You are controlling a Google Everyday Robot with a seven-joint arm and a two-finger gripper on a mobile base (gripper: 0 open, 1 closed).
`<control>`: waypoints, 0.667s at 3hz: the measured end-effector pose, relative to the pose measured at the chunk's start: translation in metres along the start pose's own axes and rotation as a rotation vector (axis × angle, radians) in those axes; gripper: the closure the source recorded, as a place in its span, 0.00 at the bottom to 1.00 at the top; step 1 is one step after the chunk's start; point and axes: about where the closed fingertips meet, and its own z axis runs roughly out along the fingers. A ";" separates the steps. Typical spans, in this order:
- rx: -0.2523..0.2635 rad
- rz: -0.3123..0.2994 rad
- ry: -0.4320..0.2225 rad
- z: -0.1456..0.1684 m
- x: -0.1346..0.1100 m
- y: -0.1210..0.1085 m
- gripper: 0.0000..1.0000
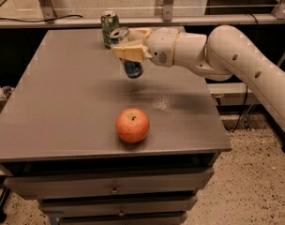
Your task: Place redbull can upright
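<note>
In the upper middle of the frame, the gripper [126,51] hung above the grey cabinet top [63,102], its tan fingers [134,55] clamped around the middle of the redbull can [133,70]. The can was clear of the surface, its silver top leaning toward the upper left and its blue base showing below the fingers. That mid-body grasp probably left the base free for setting down. A green can [109,26] stood just behind it, and the apple [132,124] lay well apart at lower centre, so the placement looked not yet done.
</note>
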 end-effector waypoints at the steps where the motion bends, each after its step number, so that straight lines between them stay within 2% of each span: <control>1: 0.031 0.043 -0.043 -0.022 0.006 -0.002 1.00; 2: 0.055 0.075 -0.094 -0.038 0.010 -0.008 1.00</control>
